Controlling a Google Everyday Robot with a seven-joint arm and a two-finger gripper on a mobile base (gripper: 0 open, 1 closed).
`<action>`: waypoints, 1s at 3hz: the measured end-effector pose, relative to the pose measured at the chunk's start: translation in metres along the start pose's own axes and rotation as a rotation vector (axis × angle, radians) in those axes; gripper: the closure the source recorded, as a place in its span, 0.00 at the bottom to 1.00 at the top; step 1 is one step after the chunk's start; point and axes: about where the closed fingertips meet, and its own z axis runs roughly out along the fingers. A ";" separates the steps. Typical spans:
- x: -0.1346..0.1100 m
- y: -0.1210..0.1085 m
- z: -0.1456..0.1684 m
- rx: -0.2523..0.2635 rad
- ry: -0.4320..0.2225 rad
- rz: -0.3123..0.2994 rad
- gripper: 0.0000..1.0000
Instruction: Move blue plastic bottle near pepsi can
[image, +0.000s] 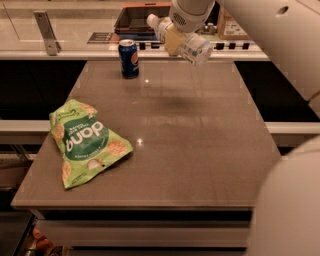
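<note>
Fingers (173, 41) clamped on one blue plastic bottle (196, 49) (aloft, right of one pepsi can (129, 58)); one snack bag (85, 142).

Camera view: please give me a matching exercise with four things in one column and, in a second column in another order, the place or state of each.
Things:
1. bottle
2. can
3. bag
4. gripper

Places or states:
A. lies flat on the near left part of the table
B. shut on the bottle, above the table's far half
C. stands upright near the far edge
D. held tilted in the air, right of the can

Pairs: 1-D, 2-C, 3-A, 4-B
</note>
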 end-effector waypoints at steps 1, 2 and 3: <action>-0.025 0.002 0.037 -0.043 -0.005 -0.023 1.00; -0.026 -0.001 0.074 -0.089 0.010 -0.005 1.00; -0.019 0.000 0.106 -0.130 0.045 0.007 1.00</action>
